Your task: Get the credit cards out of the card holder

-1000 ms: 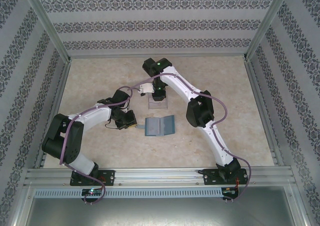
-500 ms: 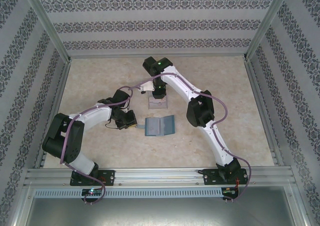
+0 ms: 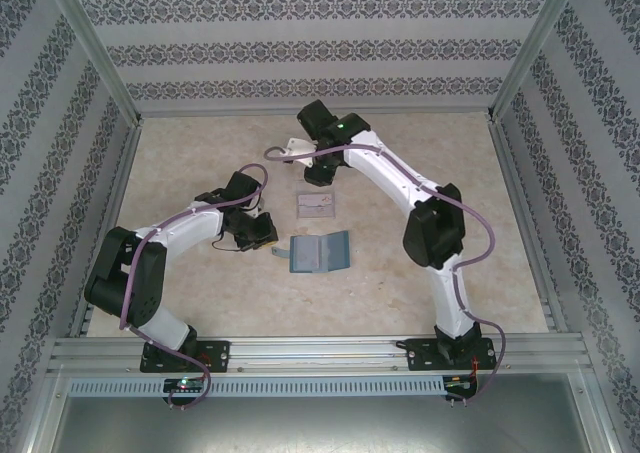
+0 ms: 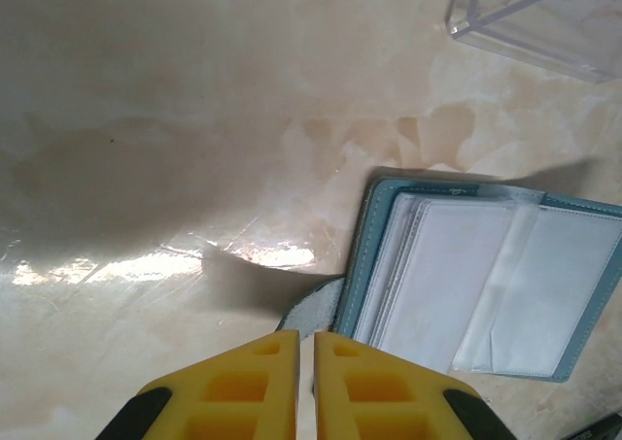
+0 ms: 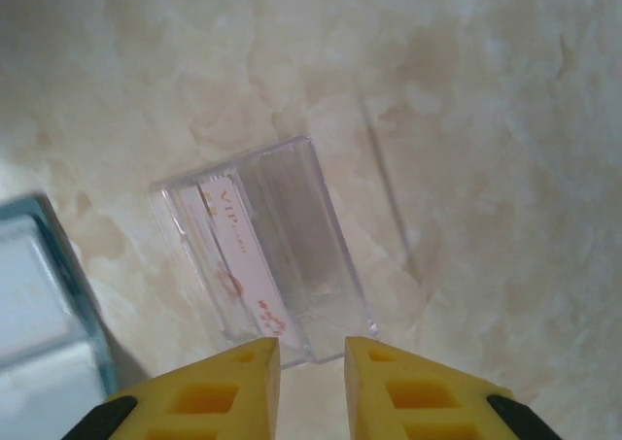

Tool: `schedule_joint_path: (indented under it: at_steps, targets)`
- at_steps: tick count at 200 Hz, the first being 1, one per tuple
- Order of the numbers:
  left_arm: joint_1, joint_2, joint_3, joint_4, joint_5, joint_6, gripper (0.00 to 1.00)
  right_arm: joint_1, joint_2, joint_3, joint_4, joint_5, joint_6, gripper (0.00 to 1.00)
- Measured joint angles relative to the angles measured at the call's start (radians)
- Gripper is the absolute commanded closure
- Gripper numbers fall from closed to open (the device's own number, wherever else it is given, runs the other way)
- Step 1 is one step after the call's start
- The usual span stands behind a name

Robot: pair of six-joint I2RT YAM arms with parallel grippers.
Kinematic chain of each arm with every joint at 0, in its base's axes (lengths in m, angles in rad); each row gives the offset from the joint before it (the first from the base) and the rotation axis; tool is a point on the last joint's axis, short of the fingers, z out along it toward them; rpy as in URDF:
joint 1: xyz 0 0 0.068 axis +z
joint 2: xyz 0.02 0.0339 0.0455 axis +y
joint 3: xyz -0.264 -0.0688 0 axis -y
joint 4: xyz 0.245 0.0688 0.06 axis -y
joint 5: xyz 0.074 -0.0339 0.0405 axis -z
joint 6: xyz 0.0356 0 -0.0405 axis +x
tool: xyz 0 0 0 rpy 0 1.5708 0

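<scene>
The teal card holder (image 3: pixel 319 252) lies open at mid-table, its pale inner pockets (image 4: pixel 457 285) facing up. A grey rounded flap (image 4: pixel 313 311) sticks out from its left edge. My left gripper (image 4: pixel 306 338) is closed to a thin slit right at that flap, beside the holder's left edge. A pale card (image 5: pixel 238 255) with red print stands in the clear tray (image 5: pixel 301 226) just beyond the holder. My right gripper (image 5: pixel 313 348) hovers part open over the tray's far edge, with nothing between its fingers. The dark card is hidden.
The clear tray (image 3: pixel 318 205) sits between the holder and the right gripper (image 3: pixel 322 176). The left gripper (image 3: pixel 268 243) and forearm lie low to the holder's left. Patterned walls and metal rails enclose the beige table (image 3: pixel 200 153).
The right arm has let go over the tray and pulled away toward the far side, its elbow swinging right. The pale card stays in the tray. The left gripper barely moved.
</scene>
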Motion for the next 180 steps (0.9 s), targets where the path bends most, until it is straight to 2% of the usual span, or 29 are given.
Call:
schedule_joint_path:
  at_steps: [38,110,142,180]
  targets:
    - [0.000,0.003,0.008,0.001,0.015,0.007,0.88,0.001,-0.148,-0.236,0.140,-0.014,0.282,0.75]
    - [-0.017,0.039,0.019,0.014,0.045,0.007,0.89,0.029,-0.407,-0.585,0.309,-0.069,0.812,0.86]
    - [-0.043,0.052,0.033,0.028,0.053,0.007,0.90,0.034,-0.444,-0.659,0.334,-0.119,0.996,0.86]
    - [-0.077,0.078,0.043,0.048,0.064,0.006,0.94,0.039,-0.445,-0.756,0.390,-0.216,1.142,0.84]
